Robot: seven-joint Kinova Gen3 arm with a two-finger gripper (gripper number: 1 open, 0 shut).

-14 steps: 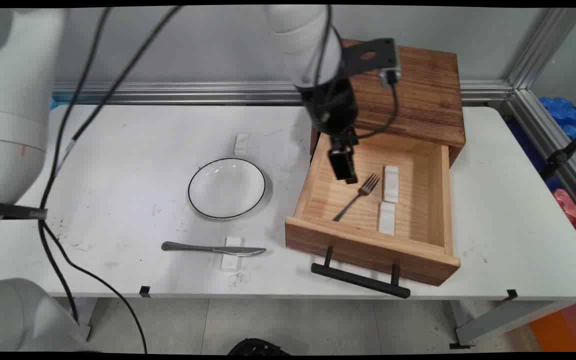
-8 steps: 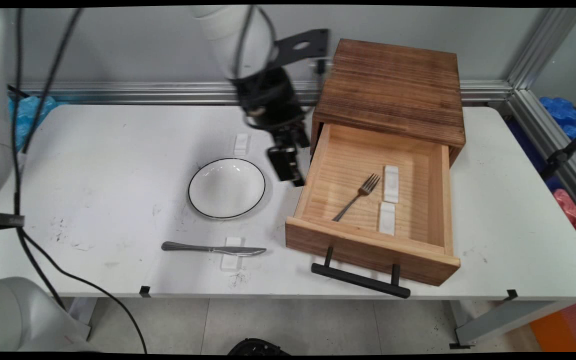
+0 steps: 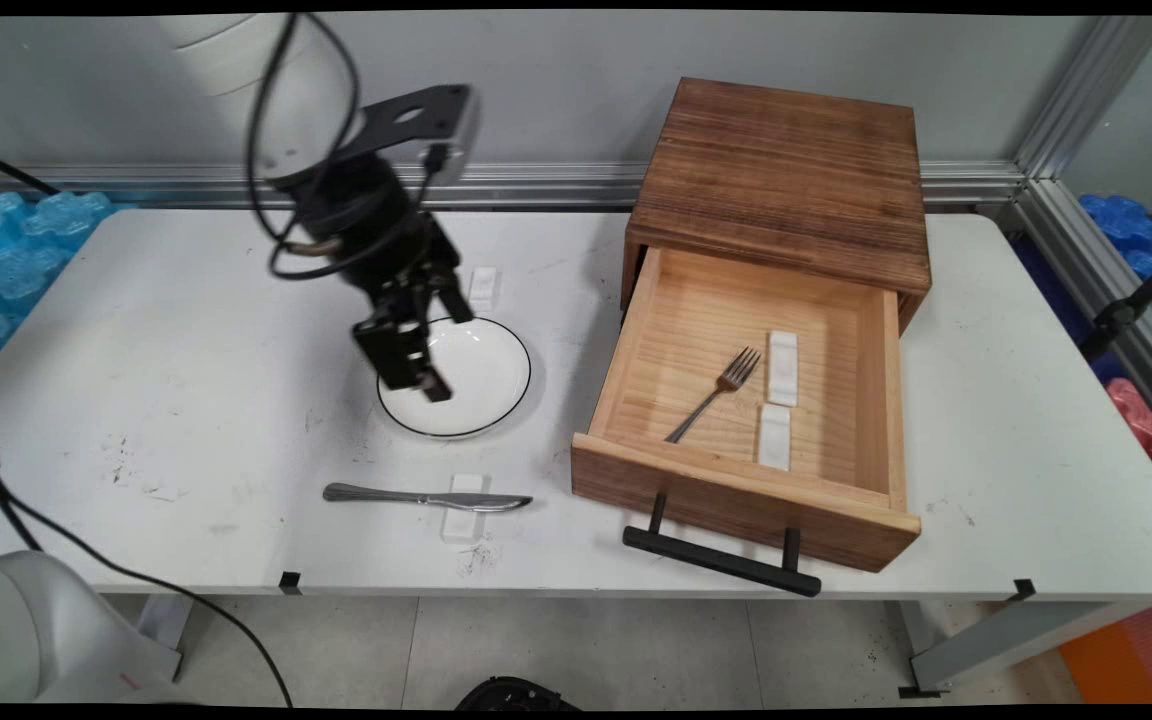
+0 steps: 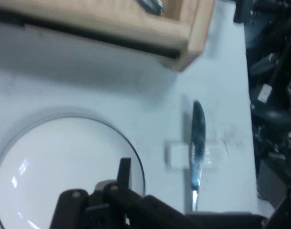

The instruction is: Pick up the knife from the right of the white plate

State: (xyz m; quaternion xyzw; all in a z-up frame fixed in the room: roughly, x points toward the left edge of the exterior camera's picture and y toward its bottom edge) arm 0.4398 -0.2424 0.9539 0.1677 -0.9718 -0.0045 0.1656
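1 gripper (image 3: 414, 368) has swung left from the drawer (image 3: 736, 400) to above the plate (image 3: 476, 385); finger state unclear.

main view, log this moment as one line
gripper: above plate's left side, holds nothing | plate: empty | knife: on white rest | fork: in open drawer

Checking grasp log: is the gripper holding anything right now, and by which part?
Nothing visibly held. The gripper hangs above the plate; the knife lies on its rest, and the fork lies in the drawer.
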